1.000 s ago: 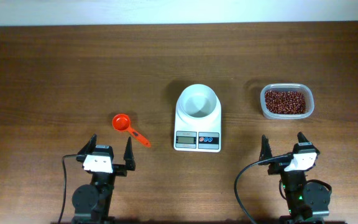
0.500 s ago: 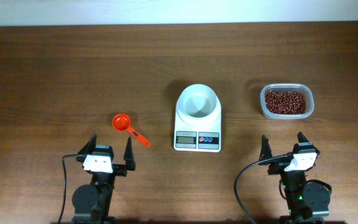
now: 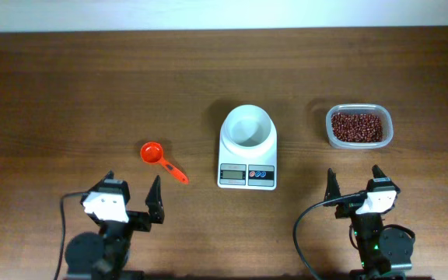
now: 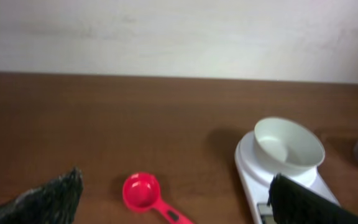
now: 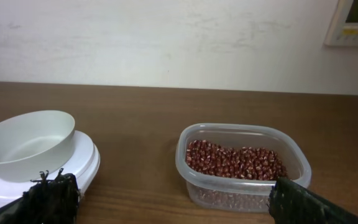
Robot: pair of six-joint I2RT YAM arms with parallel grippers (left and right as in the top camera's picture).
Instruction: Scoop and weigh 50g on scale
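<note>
From overhead, you have the scale (image 3: 247,159) at the middle of the wooden counter (image 3: 68,85), with its round white bowl (image 3: 247,127) on the far half and its grey display (image 3: 232,175) and red and blue buttons (image 3: 261,174) on the edge that faces the arms. The orange-red scoop (image 3: 162,162) lies flat to the left of the scale and apart from it, cup toward the far left, handle slanting toward the scale's near corner. The clear tub (image 3: 327,134) of red beans (image 3: 357,127) sits to the right of the scale, well clear of it. Your left fingers (image 3: 157,196) stand spread wide, holding nothing, at the near edge, just short of the scoop's handle and turned slightly toward the scale. Your right fingers (image 3: 331,185) are spread just as wide and bare, at the near edge below the tub. In the left wrist view, the two dark finger ends frame the bottom corners, the scoop lies between them, and the scale with its bowl stands to the right. In the right wrist view, the finger ends again sit far apart at the bottom corners, the bowl and the scale's platform are on the left, the tub of beans is right of centre, and a small white panel (image 5: 353,22) hangs on the wall (image 5: 166,37) behind.
</note>
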